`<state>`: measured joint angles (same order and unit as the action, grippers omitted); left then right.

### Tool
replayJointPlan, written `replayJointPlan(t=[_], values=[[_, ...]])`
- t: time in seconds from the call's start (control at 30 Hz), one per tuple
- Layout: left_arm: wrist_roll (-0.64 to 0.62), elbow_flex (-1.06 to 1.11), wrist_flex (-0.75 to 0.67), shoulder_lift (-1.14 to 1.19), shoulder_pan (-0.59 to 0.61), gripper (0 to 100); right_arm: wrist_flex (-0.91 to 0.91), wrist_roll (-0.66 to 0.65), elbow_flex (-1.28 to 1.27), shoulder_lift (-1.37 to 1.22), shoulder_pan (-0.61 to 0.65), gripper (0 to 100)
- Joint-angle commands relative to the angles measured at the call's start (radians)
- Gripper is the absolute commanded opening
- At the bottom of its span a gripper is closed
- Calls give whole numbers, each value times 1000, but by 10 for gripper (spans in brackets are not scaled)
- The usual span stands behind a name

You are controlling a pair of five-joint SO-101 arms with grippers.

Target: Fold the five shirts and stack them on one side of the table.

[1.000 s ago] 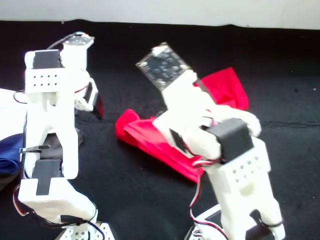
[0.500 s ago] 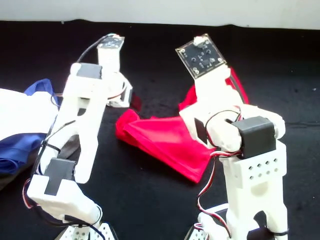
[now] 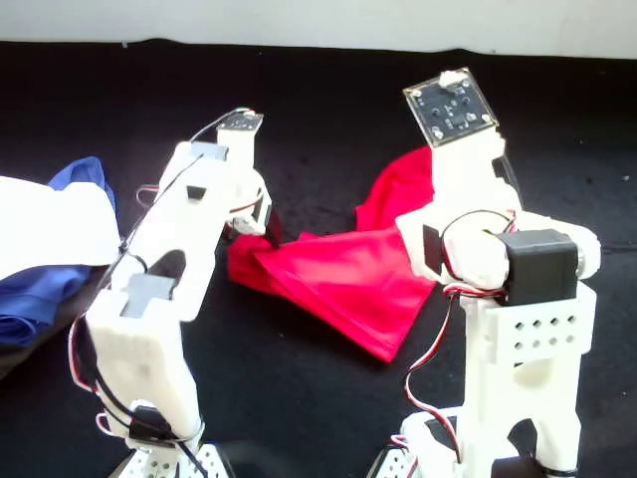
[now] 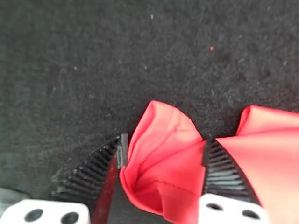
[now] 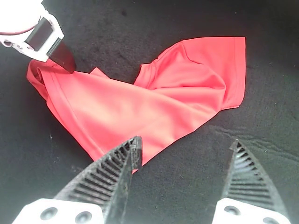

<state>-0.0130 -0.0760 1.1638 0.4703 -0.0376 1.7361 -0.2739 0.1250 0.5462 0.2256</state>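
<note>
A red shirt (image 3: 338,279) lies crumpled and partly doubled over on the black table, between the two arms. My left gripper (image 4: 163,158) is open, down at the shirt's left corner, with a fold of the red shirt (image 4: 161,172) between its fingers (image 4: 110,163); in the high view the left gripper (image 3: 267,224) touches that corner. My right gripper (image 5: 184,154) is open and held above the table, near the edge of the red shirt (image 5: 154,102), with nothing in it. The left gripper (image 5: 51,44) appears at the shirt's far corner in the right wrist view.
A white shirt (image 3: 50,224) and a blue shirt (image 3: 40,299) lie heaped at the table's left edge. Bare black table (image 3: 328,110) extends behind the arms up to a white wall, and more lies in front of the red shirt.
The left arm swung right and lowered its gripper onto the shirt's left corner. The right arm pulled back to the right and stayed well above the shirt, which still lies as it did.
</note>
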Motion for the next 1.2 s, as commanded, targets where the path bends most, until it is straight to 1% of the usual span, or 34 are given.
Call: replayJointPlan(t=[0.0,0.03,0.13,0.2,0.3,0.37,0.53,0.67,0.73,0.77,0.9,1.07,1.17], values=[[9,-125,80,41,-13,192,8,5,44,27,-15,284],[9,-148,100,58,-13,159,8,5,44,27,-15,284],[9,-208,147,102,-12,9,2,5,38,25,-15,284],[9,-226,178,117,-7,20,1,5,38,21,-15,284],[9,-249,233,111,12,8,-2,6,36,15,-22,284],[9,-282,284,87,30,8,-38,11,22,13,-45,284],[23,-424,445,-19,110,8,-242,12,-127,12,-124,284],[104,-542,586,-102,174,8,-412,12,-298,-53,-127,284],[120,-564,614,-147,214,8,-484,12,-317,-124,-125,284],[127,-564,614,-171,237,8,-519,23,-305,-166,-125,284],[153,-529,614,-248,311,8,-601,155,-165,-381,-108,266],[153,-389,611,-285,308,8,-585,161,73,-733,5,265],[150,-335,600,-285,294,8,-539,161,249,-932,25,265]])
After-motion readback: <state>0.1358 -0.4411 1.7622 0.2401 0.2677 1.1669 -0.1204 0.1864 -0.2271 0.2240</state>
